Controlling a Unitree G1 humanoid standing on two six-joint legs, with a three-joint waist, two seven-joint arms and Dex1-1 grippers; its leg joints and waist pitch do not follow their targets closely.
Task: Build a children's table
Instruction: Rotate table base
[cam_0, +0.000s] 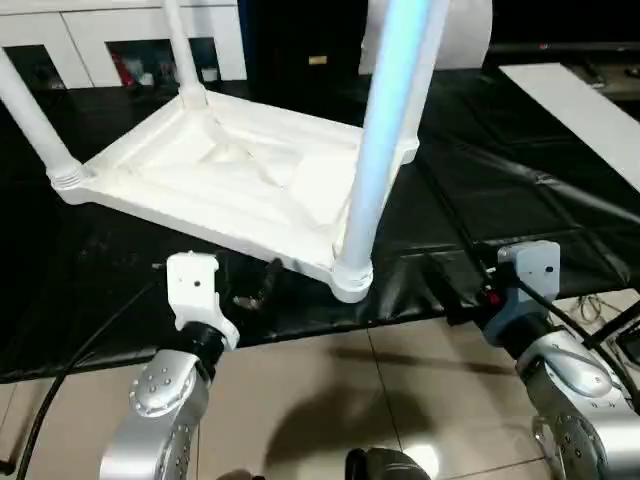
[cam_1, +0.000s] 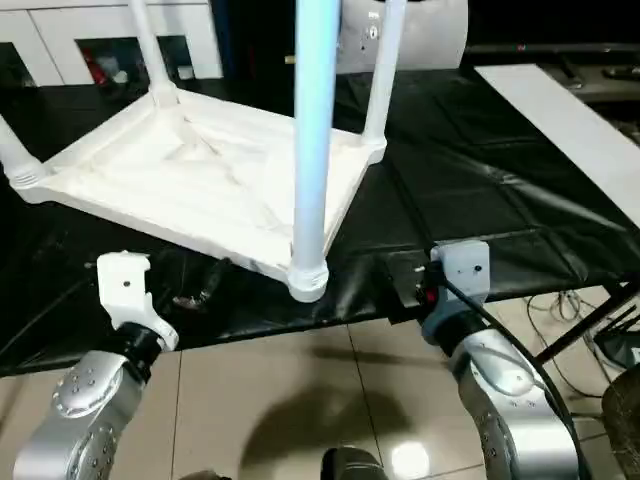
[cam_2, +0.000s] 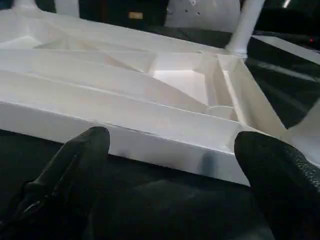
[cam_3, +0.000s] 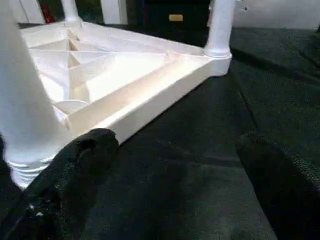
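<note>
Nearest the camera, two silver forearms rise from the lower corners of the frame. The left gripper (cam_2: 170, 150) has its black fingers (cam_2: 80, 155) spread wide apart, holding nothing, just before the near long edge of the children's table (cam_0: 235, 175). The right gripper (cam_3: 175, 155) likewise stands wide apart and empty, near the table's corner leg (cam_0: 385, 140). The table lies upside down on the black-covered work surface (cam_0: 500, 180), centre-left of frame, ribbed underside up, four legs standing upward from its corner sockets.
</note>
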